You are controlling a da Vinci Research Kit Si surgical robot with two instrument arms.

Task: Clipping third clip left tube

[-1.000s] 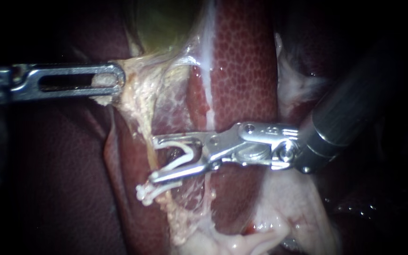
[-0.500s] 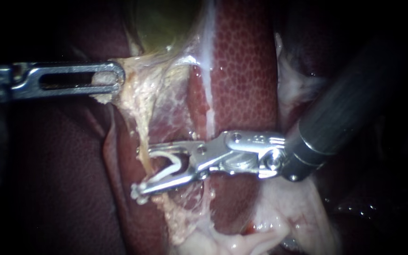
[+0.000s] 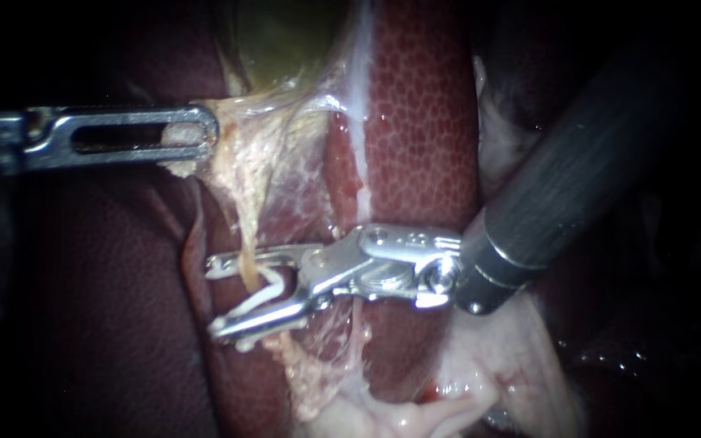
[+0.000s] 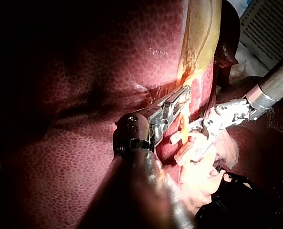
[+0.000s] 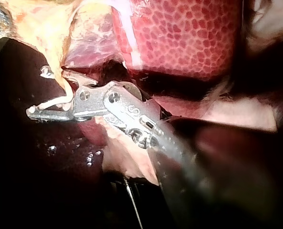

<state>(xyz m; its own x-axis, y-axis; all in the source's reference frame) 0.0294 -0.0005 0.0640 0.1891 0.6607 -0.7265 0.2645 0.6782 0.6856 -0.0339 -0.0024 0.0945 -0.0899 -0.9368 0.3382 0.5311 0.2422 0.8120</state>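
The endoscope's light falls from the camera's side onto the middle. The liver (image 3: 419, 122) glows red there, while the edges sink to near black. Glare sits on the right instrument (image 3: 214, 297), its white clip (image 3: 263, 294) and the wet tissue (image 3: 245, 154). In the left wrist view the left instrument (image 4: 182, 98) has its shaft in deep shadow.

Partly hidden tube.
Right instrument (image 3: 212, 297) and clip (image 3: 265, 292) cover part of the tube (image 3: 239, 235); the left instrument's (image 3: 200, 136) gripping tip masks some tissue.
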